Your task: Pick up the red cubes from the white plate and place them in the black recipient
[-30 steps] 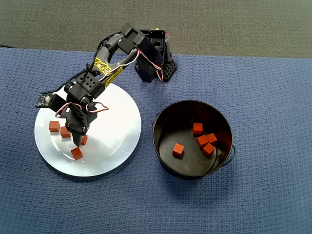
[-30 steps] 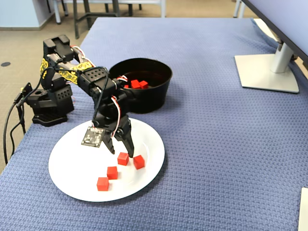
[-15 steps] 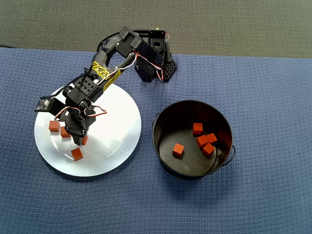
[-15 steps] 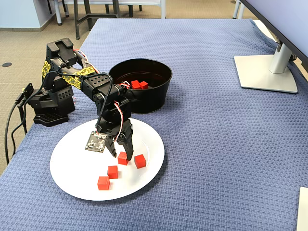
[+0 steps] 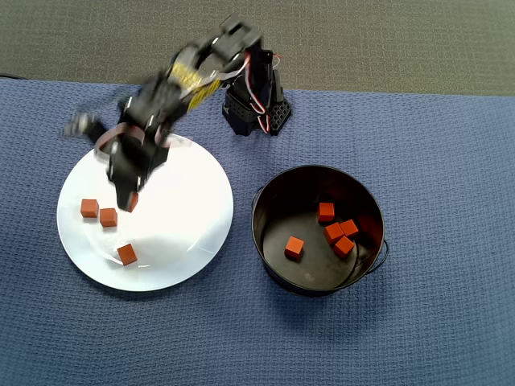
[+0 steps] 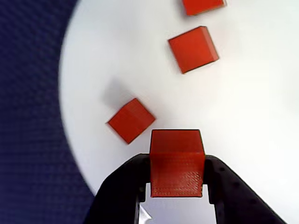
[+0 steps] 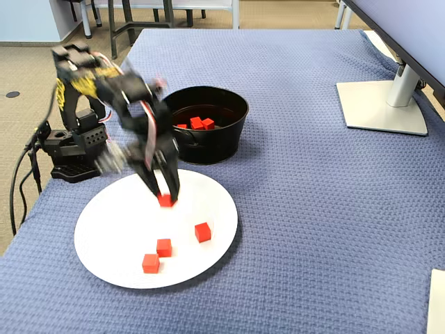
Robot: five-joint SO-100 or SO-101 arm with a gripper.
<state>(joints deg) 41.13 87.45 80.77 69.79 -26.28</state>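
Observation:
My gripper [image 6: 177, 161] is shut on one red cube [image 6: 176, 144], held between the two black fingers [image 6: 125, 186] above the white plate [image 6: 247, 93]. The overhead view shows the gripper [image 5: 129, 201] over the plate's [image 5: 185, 201] left half, blurred by motion. Three red cubes lie on the plate [image 5: 89, 208] [image 5: 108, 217] [image 5: 126, 254]. In the fixed view the held cube [image 7: 165, 200] hangs just above the plate [image 7: 111, 223]. The black recipient [image 5: 269, 201] stands to the plate's right in the overhead view and holds several red cubes [image 5: 334, 232].
The arm's black base [image 5: 253, 104] sits behind the plate at the cloth's far edge. A blue woven cloth [image 7: 313, 209] covers the table. A grey monitor foot [image 7: 382, 104] stands at the far right in the fixed view.
The gripper closed on a cube among those on the plate and has lifted it, swinging up and back toward the base. Three cubes stay on the plate.

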